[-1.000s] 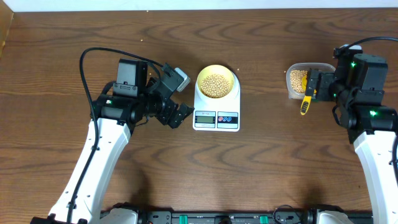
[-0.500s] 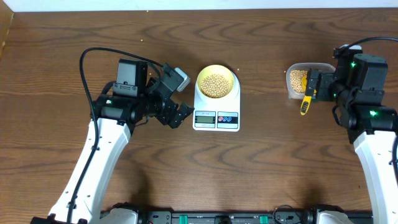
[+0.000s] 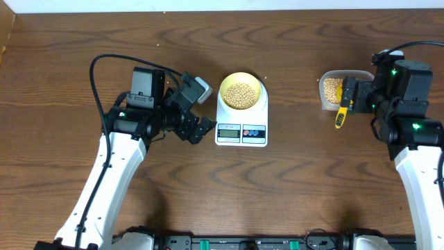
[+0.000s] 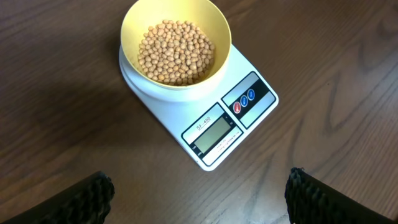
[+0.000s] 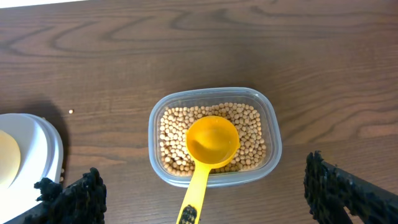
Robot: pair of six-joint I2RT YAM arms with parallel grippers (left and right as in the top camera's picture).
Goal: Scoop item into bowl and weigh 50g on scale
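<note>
The pale-yellow bowl [image 3: 223,90] [image 4: 134,31] stands on the white scale [image 3: 236,142] [image 4: 177,118], with tan beans [image 3: 241,94] [image 4: 176,53] heaped inside. My left gripper [image 3: 203,109] [image 4: 199,186] hovers left of the scale. It is open, with bare table between its fingers. More beans [image 5: 174,137] fill a clear container [image 3: 326,75] [image 5: 273,124] at the right. A yellow scoop [image 3: 340,114] [image 5: 212,140] rests in them, its handle over the near rim. My right gripper [image 3: 347,97] [image 5: 204,177] stands wide open above that handle, touching nothing.
The scale's display [image 4: 214,134] and its red and blue buttons [image 4: 244,102] face the front. A stray bean [image 5: 71,112] lies on the wood between scale and container. The scale's edge [image 5: 31,143] shows at the left of the right wrist view.
</note>
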